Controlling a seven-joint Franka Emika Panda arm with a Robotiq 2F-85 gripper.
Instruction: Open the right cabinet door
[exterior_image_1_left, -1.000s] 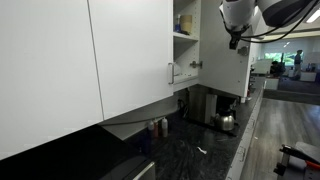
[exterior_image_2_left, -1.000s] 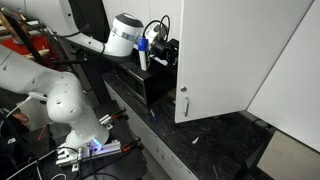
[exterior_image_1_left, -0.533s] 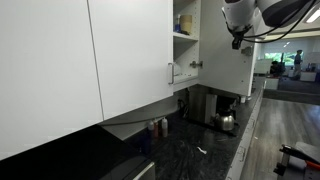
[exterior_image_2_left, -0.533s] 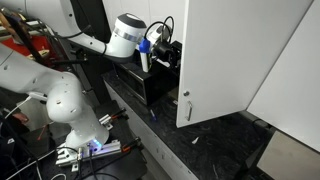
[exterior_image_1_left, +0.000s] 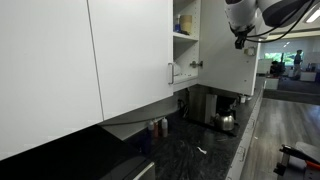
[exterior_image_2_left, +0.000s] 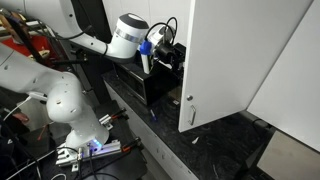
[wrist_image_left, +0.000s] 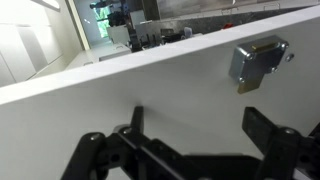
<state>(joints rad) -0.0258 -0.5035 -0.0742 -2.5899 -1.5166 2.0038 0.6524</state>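
The right cabinet door stands swung out from the wall cabinet, with its inner face toward this exterior view. In an exterior view its glossy white front fills the middle, with the slim silver handle near the lower edge. My gripper is at the door's far edge, against its inner side. In the wrist view the open fingers spread in front of the door's white inner face, beside a metal lock. Nothing is held.
The wider white door with its own handle is shut. Open shelves show inside. A coffee machine, a kettle and bottles stand on the dark counter. A plain white panel is beside the door.
The right cabinet door has swung a little further open. My gripper has moved along with its edge.
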